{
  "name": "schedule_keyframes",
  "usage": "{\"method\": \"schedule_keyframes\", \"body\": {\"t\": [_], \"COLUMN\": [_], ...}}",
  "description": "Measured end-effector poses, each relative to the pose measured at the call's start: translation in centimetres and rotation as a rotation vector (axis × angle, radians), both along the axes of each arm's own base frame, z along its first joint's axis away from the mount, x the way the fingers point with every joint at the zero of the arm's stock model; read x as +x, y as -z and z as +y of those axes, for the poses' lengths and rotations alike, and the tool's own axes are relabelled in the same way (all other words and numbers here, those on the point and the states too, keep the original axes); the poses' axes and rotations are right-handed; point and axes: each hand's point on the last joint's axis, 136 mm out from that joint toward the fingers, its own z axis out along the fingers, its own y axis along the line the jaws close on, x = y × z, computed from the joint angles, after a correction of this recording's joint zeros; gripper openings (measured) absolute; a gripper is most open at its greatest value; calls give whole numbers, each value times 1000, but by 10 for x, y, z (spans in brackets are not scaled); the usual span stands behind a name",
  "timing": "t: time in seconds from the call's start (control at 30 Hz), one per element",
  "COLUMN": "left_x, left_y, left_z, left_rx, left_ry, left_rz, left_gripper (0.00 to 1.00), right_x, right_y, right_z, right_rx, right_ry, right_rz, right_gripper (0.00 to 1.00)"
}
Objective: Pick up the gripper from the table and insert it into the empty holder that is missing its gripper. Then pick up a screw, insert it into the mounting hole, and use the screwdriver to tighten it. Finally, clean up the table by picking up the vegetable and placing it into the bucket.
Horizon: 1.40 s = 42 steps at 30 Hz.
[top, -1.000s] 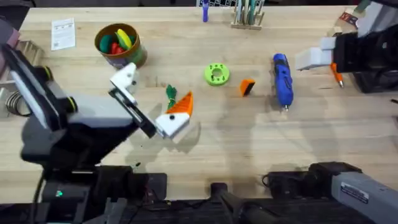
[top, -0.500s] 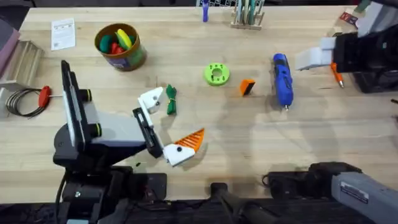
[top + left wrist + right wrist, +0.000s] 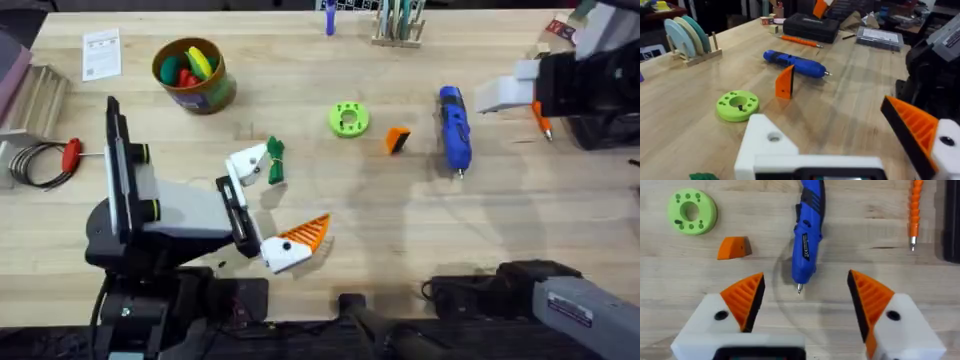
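- Wooden table (image 3: 400,240), tools scattered
- Left gripper (image 3: 270,205) spread wide, empty; vegetable (image 3: 275,160) just beside one fingertip
- Right gripper (image 3: 805,300) wide, empty; screwdriver (image 3: 807,230) just ahead

My fingers (image 3: 867,300) are white, all but one with ribbed orange pads. The screwdriver (image 3: 807,227) is blue, the gripper (image 3: 733,248) orange, the disc (image 3: 692,211) lime green at ten o'clock, the vegetable (image 3: 274,160) dark green, the table (image 3: 400,230) pale wood.
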Motion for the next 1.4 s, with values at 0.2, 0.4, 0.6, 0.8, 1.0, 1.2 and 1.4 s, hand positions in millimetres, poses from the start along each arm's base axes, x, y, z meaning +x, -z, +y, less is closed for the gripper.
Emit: {"method": "schedule_keyframes", "body": {"t": [0.2, 0.4, 0.6, 0.8, 1.0, 1.2, 1.4], "left_x": [3, 3, 3, 2, 2, 2, 2], "left_y": [-6, -6, -6, 1, 2, 2, 2], "left_z": [1, 1, 1, 1, 1, 1, 1], "left_rx": [-3, -4, -5, -7, -9, 1, 7], "left_ry": [-10, -10, -10, -10, -9, -8, -7], "left_rz": [-50, -49, -46, 12, 23, 0, -15], "left_gripper": [986, 986, 986, 985, 986, 986, 986], "right_x": [0, 0, 0, 0, 0, 0, 0], "right_y": [0, 0, 0, 0, 0, 0, 0], "right_z": [0, 0, 0, 0, 0, 0, 0], "right_rx": [0, 0, 0, 0, 0, 0, 0], "right_ry": [0, 0, 0, 0, 0, 0, 0], "right_rz": [0, 0, 0, 0, 0, 0, 0], "right_gripper": [991, 991, 992, 991, 990, 990, 990]}}
